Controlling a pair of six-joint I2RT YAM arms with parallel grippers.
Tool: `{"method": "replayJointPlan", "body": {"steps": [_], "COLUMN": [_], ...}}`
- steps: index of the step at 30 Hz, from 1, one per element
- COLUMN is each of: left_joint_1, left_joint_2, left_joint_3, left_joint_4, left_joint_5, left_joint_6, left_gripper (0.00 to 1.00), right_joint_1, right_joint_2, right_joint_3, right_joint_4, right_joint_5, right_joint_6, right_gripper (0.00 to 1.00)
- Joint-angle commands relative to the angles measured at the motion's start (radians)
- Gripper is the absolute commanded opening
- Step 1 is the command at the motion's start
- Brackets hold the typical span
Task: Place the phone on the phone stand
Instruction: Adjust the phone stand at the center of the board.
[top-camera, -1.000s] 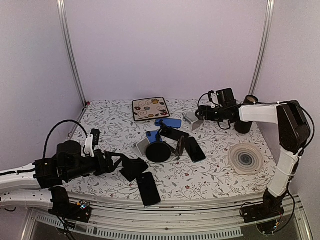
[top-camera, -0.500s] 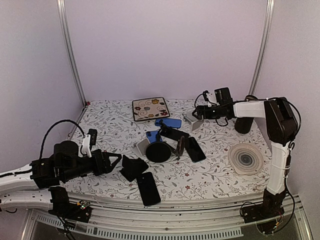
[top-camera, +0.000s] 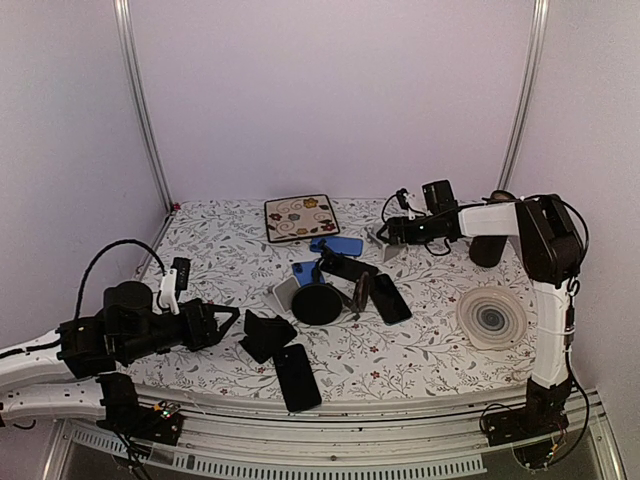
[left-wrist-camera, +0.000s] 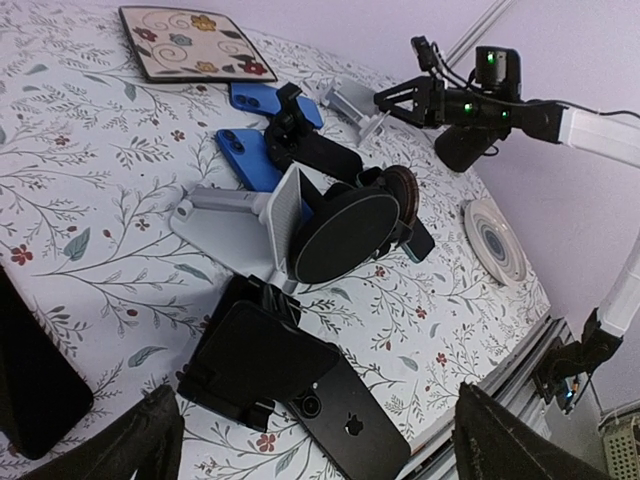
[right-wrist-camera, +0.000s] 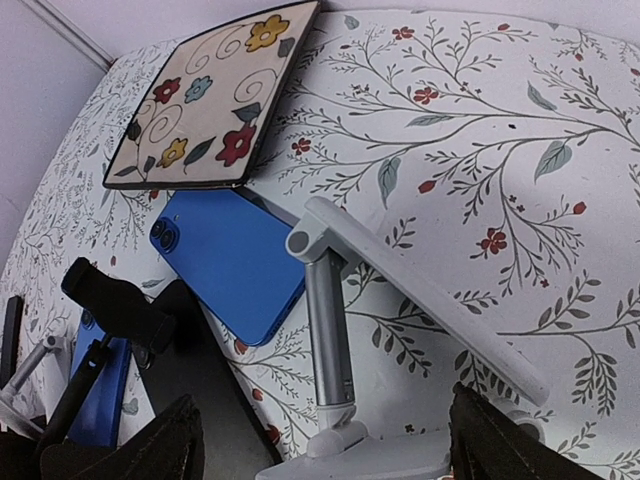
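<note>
The table (top-camera: 430, 360) carries a crowd of things, and its near edge runs in view between my bases. My right arm (top-camera: 552, 330) stands tall at the near right corner, its forearm reaching level to a spot beyond and right of the black disc stand (top-camera: 318, 302). My left arm (top-camera: 110, 335) lies low, nearer and left of that stand, pointing toward it. Beyond the disc stand lies the flowered mat (top-camera: 301, 217). The silver stand (right-wrist-camera: 325, 330) sits beyond and right of the disc stand, its foot cut off at the bottom of my right wrist view. The black folding stand (left-wrist-camera: 260, 355) sits nearer and left of the disc stand. Touching it, the black phone (left-wrist-camera: 350, 432) lies flat, back up, on no stand. A blue phone (right-wrist-camera: 230, 262) lies flat beyond the disc stand, one corner hidden under a dark clamp. A dark slab (left-wrist-camera: 35, 385) is cut off at my left wrist view's edge, so I cannot name it. My right claw (top-camera: 388, 231) is spread wide and empty about the silver stand's foot; I cannot tell whether it touches. My left claw (top-camera: 228, 325) gapes wide, empty, just short of the folding stand.
</note>
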Motion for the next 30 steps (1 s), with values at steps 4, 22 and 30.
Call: {"method": "replayJointPlan", "body": {"steps": [4,22,30], "left_joint_1": [0.020,0.034,0.039], "left_joint_2": [-0.008,0.002,-0.012], "left_joint_3": [0.007,0.011,0.007], "left_joint_4": [-0.006,0.004,-0.010], "left_joint_5": [0.002,0.021,0.018], "left_joint_6": [0.013,0.019,0.019], "left_gripper": [0.94,0.94,0.94], "right_joint_1": [0.012,0.114,0.080], "right_joint_2": [-0.033,-0.151,-0.119], "right_joint_3": [-0.026,-0.059,0.052], "right_joint_4": [-0.011,-0.075,-0.169], "right_joint_5": [-0.013,0.135,0.258], "right_joint_6": [0.011,0.083,0.023], "right_gripper": [0.84,0.85,0.85]}}
